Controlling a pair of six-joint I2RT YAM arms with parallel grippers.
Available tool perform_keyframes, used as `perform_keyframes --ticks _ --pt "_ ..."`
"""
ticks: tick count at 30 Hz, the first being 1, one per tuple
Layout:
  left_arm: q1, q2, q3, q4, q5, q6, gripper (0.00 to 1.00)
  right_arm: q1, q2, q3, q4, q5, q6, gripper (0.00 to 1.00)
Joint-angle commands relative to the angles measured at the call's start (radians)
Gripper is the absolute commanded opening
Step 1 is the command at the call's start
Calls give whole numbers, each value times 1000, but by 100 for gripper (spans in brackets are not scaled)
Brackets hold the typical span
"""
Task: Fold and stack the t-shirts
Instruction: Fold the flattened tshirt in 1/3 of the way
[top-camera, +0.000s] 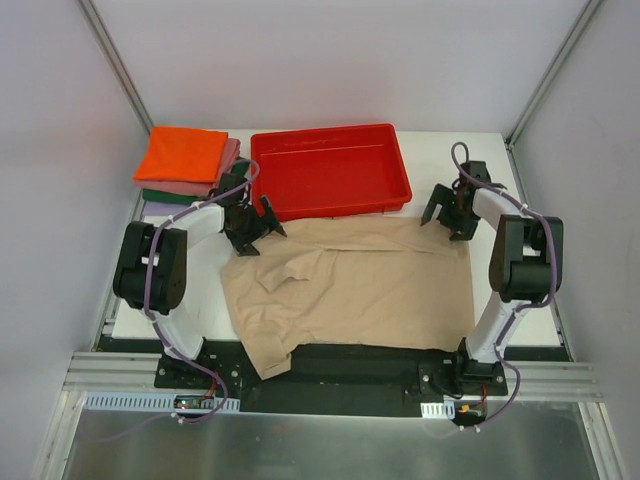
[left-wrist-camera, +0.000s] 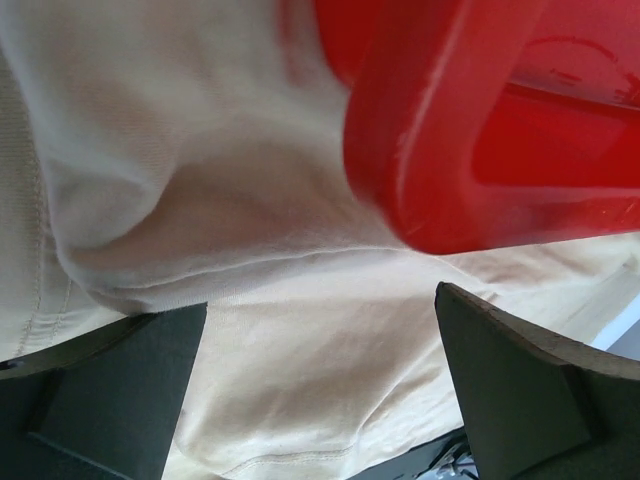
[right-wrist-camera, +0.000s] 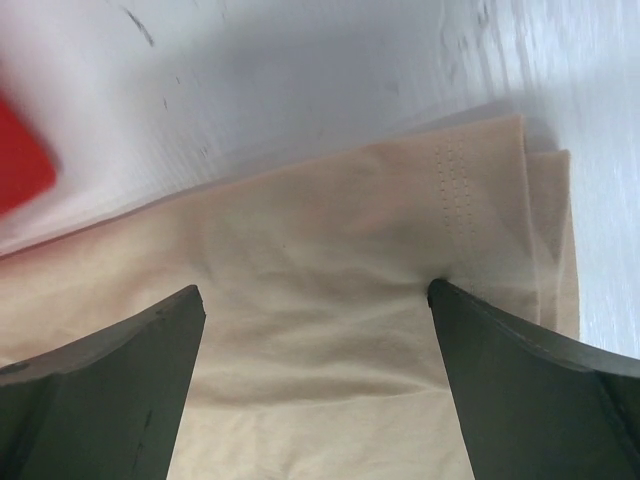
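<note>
A large beige t-shirt (top-camera: 360, 285) lies spread and rumpled on the table, one sleeve hanging over the near edge. More t-shirts sit folded in a stack at the back left: orange (top-camera: 180, 153) on top, then pink (top-camera: 228, 165), dark green (top-camera: 160, 196) and lavender (top-camera: 158, 209). My left gripper (top-camera: 255, 225) is open over the beige shirt's far left corner. In the left wrist view only cloth (left-wrist-camera: 280, 330) lies under the left gripper (left-wrist-camera: 320, 300). My right gripper (top-camera: 448, 215) is open at the far right corner. The right gripper (right-wrist-camera: 315, 290) is just inside the hem (right-wrist-camera: 330, 230) there, its fingertips at the fabric.
A red plastic tray (top-camera: 330, 170) stands at the back middle, just beyond the shirt's far edge. Its corner (left-wrist-camera: 480, 140) sits close above the left fingers. White table (right-wrist-camera: 300, 70) shows past the shirt's corner. Frame posts rise at both back corners.
</note>
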Motion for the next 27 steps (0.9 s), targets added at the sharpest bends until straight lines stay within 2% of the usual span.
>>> perform_keyframes --ticks 1,4,9,13,16,22,24,27 --pt "5 62 12 21 -73 69 99 -20 77 70 -11 10 -12 98" --pt "5 42 6 19 -89 70 99 -23 77 86 -9 6 -12 98" --pt "5 -77 -33 19 -99 81 99 -23 2 58 -5 4 -16 98" --pt "-21 -214 -49 1 -95 106 99 -26 -109 63 -60 79 -21 96" --pt "-67 -344 -88 -40 -156 97 99 -29 -234 29 -84 151 -16 96" --pt "-211 -636 -246 -178 -261 35 99 -29 -471 -150 -158 222 30 96" --pt "-290 -729 -327 -212 -224 23 99 -29 -552 -242 -157 222 37 96" --pt "-432 -841 -433 -217 -71 20 99 -29 -626 -347 -138 185 44 96"
